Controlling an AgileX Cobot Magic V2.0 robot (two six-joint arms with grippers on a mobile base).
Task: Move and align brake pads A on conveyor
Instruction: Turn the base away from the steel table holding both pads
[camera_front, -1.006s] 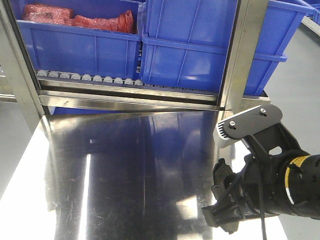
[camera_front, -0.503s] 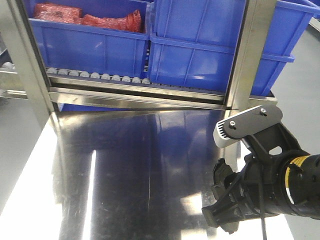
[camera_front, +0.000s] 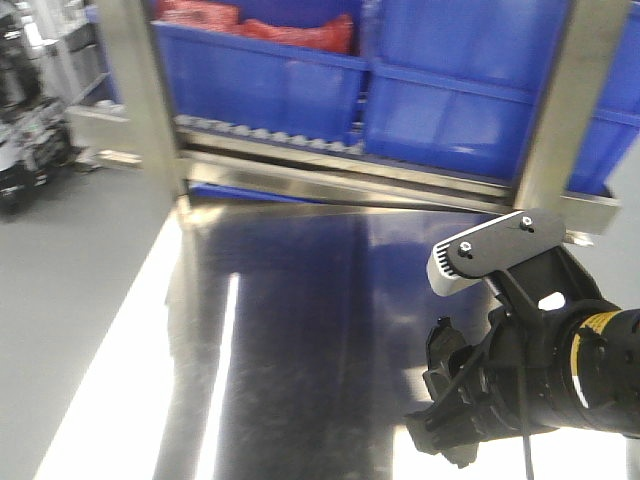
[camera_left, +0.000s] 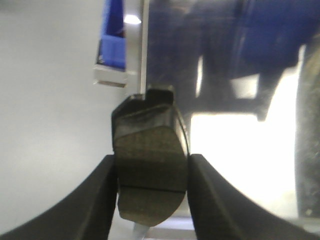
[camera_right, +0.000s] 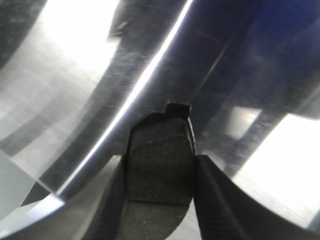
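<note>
In the left wrist view a dark-grey brake pad (camera_left: 150, 165), with a groove across its middle, stands on end between the black fingers (camera_left: 97, 200) of my left gripper (camera_left: 150, 187), which is shut on it. The right wrist view shows a second brake pad (camera_right: 160, 165) held the same way in my right gripper (camera_right: 159, 192), hanging over the shiny steel table (camera_right: 90, 75). The right arm (camera_front: 530, 380) fills the lower right of the front view, where its pad shows as a dark shape. The conveyor is out of view.
A steel table (camera_front: 300, 330) lies ahead. Behind it stands a roller rack with blue bins (camera_front: 450, 100) and steel posts (camera_front: 140, 90). Grey floor (camera_front: 70, 260) lies left of the table, with dark equipment (camera_front: 25, 110) at the far left.
The front view has swung left: the rack and bins have slid right in the frame, and floor and equipment have come into view at the left. The right arm keeps its place in the frame.
</note>
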